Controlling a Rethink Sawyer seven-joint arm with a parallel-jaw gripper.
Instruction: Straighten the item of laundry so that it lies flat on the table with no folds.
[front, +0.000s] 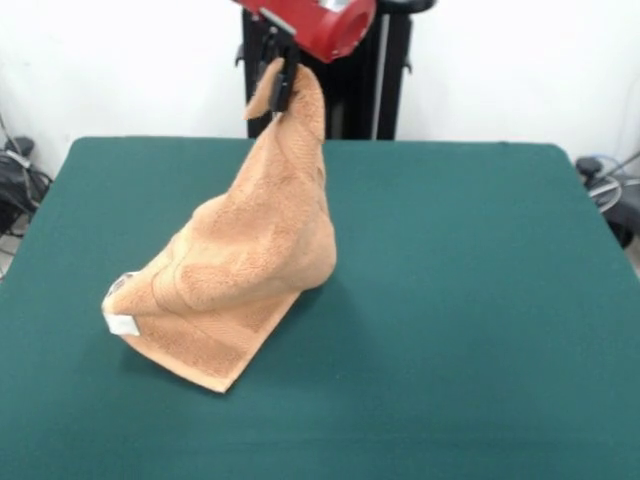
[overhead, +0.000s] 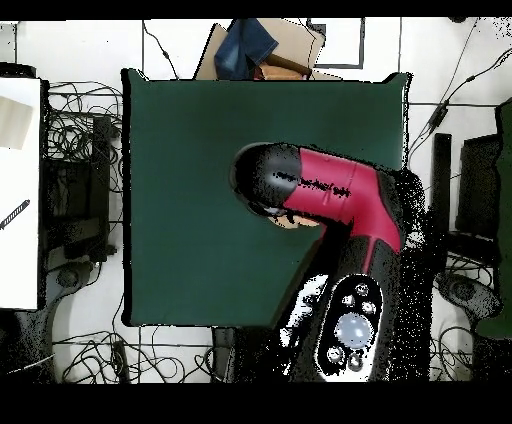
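Claw pinches towel, hanging steeply.

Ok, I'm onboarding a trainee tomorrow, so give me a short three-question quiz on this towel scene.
1. True or false: the towel lies flat on the table.
2. What pinches the towel's raised corner? A) a person's hand B) the gripper C) nothing
3. Fill in: the white tag sits on the towel's ____ end, on the table.

Key: 1 false, it is lifted into a peak; 2 B, its fingers are shut on the cloth; 3 lower.
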